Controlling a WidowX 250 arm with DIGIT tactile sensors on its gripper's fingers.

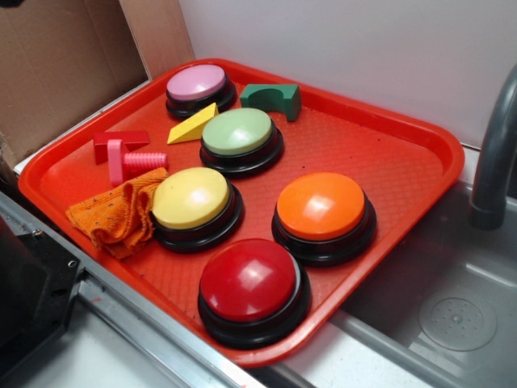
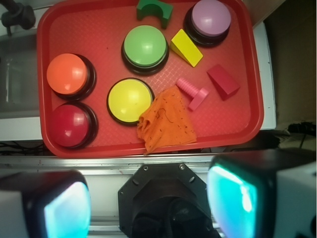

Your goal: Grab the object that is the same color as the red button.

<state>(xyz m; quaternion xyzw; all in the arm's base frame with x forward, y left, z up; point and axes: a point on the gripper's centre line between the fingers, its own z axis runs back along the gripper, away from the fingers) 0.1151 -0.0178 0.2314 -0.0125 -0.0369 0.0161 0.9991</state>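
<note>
The small red block (image 1: 119, 142) lies near the left edge of the red tray (image 1: 388, 145), just behind the pink bolt. From the wrist camera the red block (image 2: 223, 81) is at the tray's (image 2: 99, 29) right side, with nothing on top of it. The dark-red domed red button (image 1: 252, 283) stands at the tray's front corner; in the wrist view the red button (image 2: 71, 125) is at lower left. My gripper (image 2: 148, 203) hangs high above and short of the tray, over a metal rail, open, with nothing between its cyan pads (image 2: 64, 208). It does not show in the exterior view.
On the tray stand orange (image 1: 321, 206), yellow (image 1: 191, 198), green (image 1: 237, 132) and pink-purple (image 1: 196, 82) buttons, a yellow wedge (image 1: 192, 125), a green arch block (image 1: 273, 99), a pink bolt (image 1: 133, 159) and an orange cloth (image 1: 117, 214). A sink (image 1: 452, 299) and faucet (image 1: 494, 162) lie right.
</note>
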